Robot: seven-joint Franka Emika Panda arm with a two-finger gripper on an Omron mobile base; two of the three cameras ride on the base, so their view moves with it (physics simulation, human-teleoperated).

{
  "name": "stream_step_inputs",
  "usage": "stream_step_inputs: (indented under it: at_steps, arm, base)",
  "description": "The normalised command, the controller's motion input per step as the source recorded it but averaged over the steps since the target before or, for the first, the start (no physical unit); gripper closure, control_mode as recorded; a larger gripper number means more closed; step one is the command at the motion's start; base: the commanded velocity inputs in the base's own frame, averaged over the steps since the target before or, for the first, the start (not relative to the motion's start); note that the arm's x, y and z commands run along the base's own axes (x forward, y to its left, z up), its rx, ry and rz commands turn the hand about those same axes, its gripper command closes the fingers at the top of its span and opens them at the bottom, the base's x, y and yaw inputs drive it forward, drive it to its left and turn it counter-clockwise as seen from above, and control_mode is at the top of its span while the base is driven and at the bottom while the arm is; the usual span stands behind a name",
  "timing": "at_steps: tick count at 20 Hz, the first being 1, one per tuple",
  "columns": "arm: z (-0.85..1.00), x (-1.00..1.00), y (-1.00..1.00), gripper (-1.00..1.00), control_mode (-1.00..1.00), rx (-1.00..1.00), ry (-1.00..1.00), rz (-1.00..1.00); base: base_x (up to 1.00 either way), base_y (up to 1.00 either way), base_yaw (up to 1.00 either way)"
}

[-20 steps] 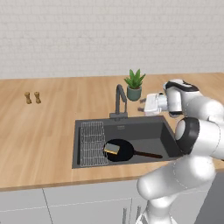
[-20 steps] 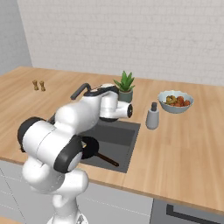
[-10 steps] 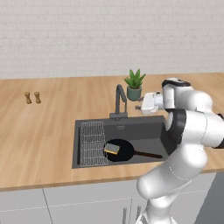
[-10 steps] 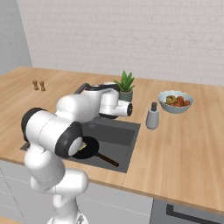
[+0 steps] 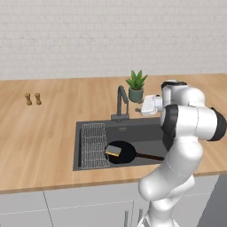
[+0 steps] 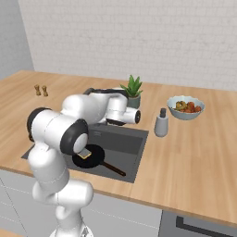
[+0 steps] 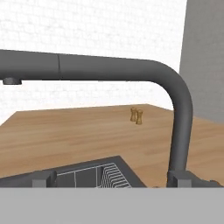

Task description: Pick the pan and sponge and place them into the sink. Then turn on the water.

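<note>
**Hand swings toward the faucet; pan and sponge already in the sink**

Over the last second the arm has folded in, bringing the pincer [image 5: 141,107] level with the faucet [image 5: 121,101], its jaws spread wide and empty. In the hand view the faucet's neck arches just ahead. Below and ahead of the pincer, the pan [image 5: 122,152] lies in the sink [image 5: 133,131], with the sponge [image 5: 113,152] on the pan's far rim. No water runs yet, so turning it on likely remains.

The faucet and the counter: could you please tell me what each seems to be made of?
Faucet: probably metal with a matte dark grey coating; it is a smooth bent tube without shine. Counter: looks like wood with a satin finish, warm tan with faint plank lines.
</note>
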Motion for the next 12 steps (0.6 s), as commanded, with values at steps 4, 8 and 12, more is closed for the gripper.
stream_step_inputs:
  at_steps: [4,8,12]
  arm:
    - [-0.23,0.09,0.00,-1.00,-1.00,0.00,0.00,0.00]
    - [-0.16,0.24,0.00,-1.00,-1.00,0.02,0.00,0.00]
    - [-0.16,0.12,0.00,-1.00,-1.00,0.04,0.00,0.00]
  base:
    - [0.00,0.00,0.00]
    - [0.00,0.00,0.00]
    - [0.00,0.00,0.00]
